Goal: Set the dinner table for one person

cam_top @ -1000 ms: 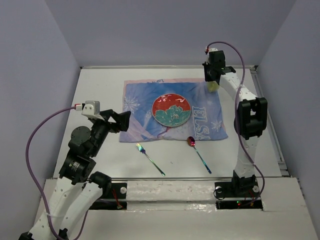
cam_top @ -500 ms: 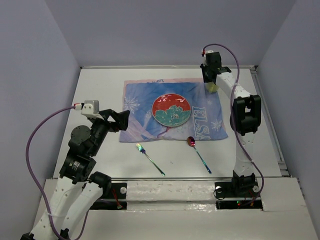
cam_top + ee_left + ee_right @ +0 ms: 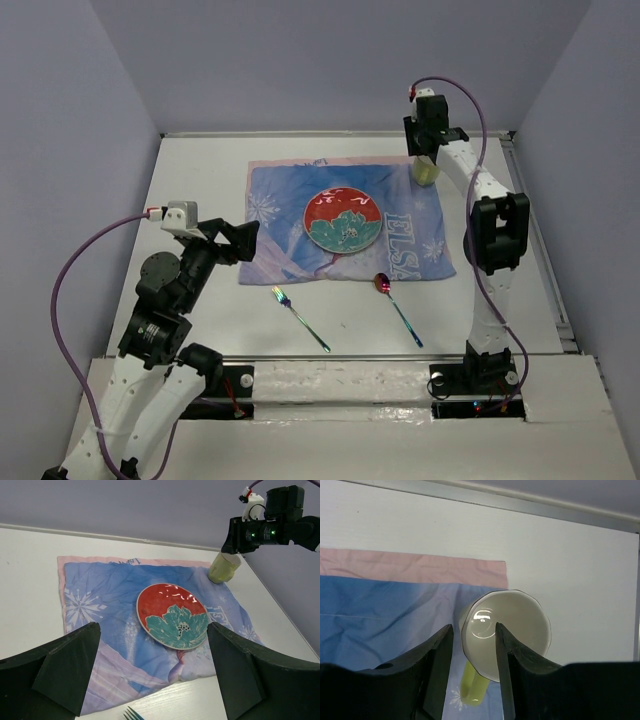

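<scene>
On the bench (image 3: 200, 180), mat (image 3: 290, 200), plate (image 3: 343, 220) and cup (image 3: 427, 172) look set, with the right claw (image 3: 474, 630) apart astride the cup's rim and the left claw (image 3: 152, 630) wide apart and empty; fork (image 3: 300, 318) and spoon (image 3: 398, 308) lie near the mat, probably not yet placed.

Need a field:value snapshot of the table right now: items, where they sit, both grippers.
surface: white dinner table, blue snowflake mat on it
plate: red, teal flower, mid-mat
cup: yellow-green, upright, mat's far right corner
fork: bare table, near side
spoon: right of fork, bowl at mat's near edge
left gripper: open, empty
right gripper: open, above cup, fingers straddling its rim
</scene>
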`<state>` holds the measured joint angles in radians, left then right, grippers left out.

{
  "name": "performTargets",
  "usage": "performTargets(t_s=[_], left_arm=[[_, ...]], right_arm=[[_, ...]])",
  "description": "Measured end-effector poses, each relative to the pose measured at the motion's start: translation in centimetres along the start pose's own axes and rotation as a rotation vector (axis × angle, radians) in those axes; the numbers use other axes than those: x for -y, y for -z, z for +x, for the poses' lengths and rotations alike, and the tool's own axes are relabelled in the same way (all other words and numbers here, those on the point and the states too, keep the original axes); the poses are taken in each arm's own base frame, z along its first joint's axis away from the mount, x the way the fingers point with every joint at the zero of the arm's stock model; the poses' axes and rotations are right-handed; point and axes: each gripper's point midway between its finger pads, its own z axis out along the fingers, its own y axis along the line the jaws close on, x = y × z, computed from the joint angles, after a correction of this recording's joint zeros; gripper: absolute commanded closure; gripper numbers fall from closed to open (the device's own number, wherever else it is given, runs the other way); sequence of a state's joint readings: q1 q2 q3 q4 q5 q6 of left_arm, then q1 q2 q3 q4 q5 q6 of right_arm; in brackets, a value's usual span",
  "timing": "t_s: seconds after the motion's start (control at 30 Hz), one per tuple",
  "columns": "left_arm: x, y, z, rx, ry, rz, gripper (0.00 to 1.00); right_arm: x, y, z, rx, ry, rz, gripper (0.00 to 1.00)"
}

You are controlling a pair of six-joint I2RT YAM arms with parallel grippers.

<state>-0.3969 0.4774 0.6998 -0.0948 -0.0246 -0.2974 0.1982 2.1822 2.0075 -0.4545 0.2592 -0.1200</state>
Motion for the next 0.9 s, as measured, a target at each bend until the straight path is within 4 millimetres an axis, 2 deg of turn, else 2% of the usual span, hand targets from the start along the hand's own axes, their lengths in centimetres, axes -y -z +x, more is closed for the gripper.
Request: performTargets(t_s=[0.1, 0.17, 0.2, 0.23, 0.33, 0.53, 0.83, 0.9], left_arm=[[0.1, 0.1, -0.1, 0.003, 0.000, 0.004, 0.01], [0.1, 0.1, -0.1, 0.003, 0.000, 0.004, 0.01], [0.1, 0.1, -0.1, 0.003, 0.000, 0.004, 0.01], [0.1, 0.1, -0.1, 0.003, 0.000, 0.004, 0.01], [0.1, 0.1, -0.1, 0.003, 0.000, 0.004, 0.01], [0.1, 0.1, -0.1, 0.003, 0.000, 0.004, 0.01], [0.1, 0.1, -0.1, 0.003, 0.000, 0.005, 0.01], [0.1, 0.1, -0.1, 0.004, 0.000, 0.006, 0.01]], right_arm=[[0.0, -0.2, 0.5, -0.015, 0.005, 0.002, 0.59], [-0.1, -0.7, 0.6, -0.019, 0.008, 0.005, 0.68], [-0.2, -1.0, 0.6, -0.021, 0.010, 0.005, 0.79], [-0.3, -1.4, 0.8, -0.025, 0.012, 0.005, 1.00], [-0.3, -2.2, 0.9, -0.028, 0.010, 0.022, 1.00], [0.2, -1.4, 0.2, -0.027, 0.090, 0.100, 1.00], [-1.9, 0.4, -1.9, 0.025, 0.088, 0.076, 1.00], [-1.8, 0.8, -2.3, 0.035, 0.067, 0.074, 0.80]])
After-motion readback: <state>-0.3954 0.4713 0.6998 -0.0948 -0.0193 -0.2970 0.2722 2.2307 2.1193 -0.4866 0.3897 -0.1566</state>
